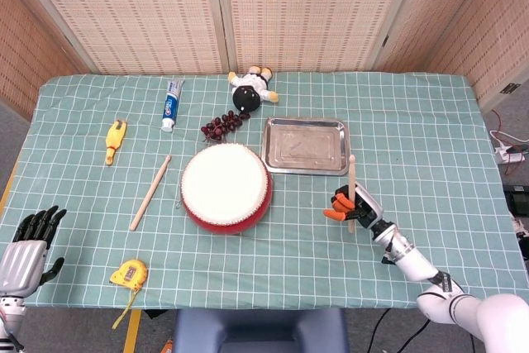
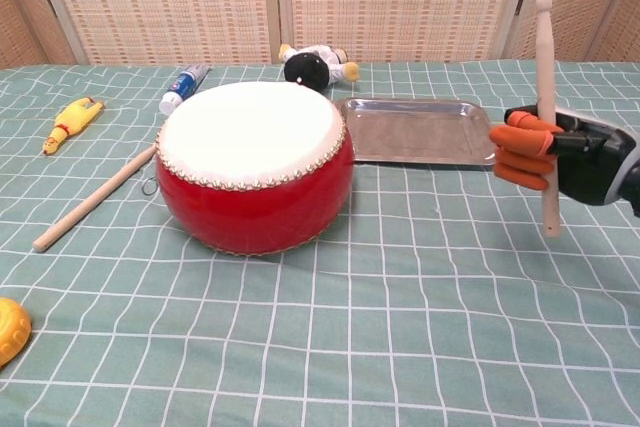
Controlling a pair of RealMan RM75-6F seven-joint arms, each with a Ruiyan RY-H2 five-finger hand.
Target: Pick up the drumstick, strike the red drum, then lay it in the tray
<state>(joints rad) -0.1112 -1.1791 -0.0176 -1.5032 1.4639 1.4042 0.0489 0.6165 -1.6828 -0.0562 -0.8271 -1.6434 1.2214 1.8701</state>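
Gripping the drumstick (image 2: 546, 107) near its middle, the right hand (image 2: 560, 157) held it almost upright, with the orange-tipped fingers (image 2: 520, 152) wrapped round the shaft and the rounded tip pointing up above them. The stick's lower end hung just over the checked tablecloth (image 1: 413, 121); whether it touched the cloth could not be told. Just beyond that hand and a little toward the drum lay the metal tray (image 1: 305, 145), its near rim close to the fingers. Farther out on the same side stood the red drum (image 2: 255, 172), well apart from the hand, with a strip of bare cloth between them. On the hand's other side the cloth ran open to the table's right edge.

The right forearm ran out of the chest view at its right border, so only the hand and wrist showed there.

The left hand (image 1: 26, 245) hung at the near left corner of the table, holding nothing, its dark fingers spread apart; its arm was cut off by the bottom of the head view. Near it lay a yellow tape measure (image 1: 129, 274), and beyond that a second wooden stick (image 1: 150, 192) lay on the cloth beside the drum.
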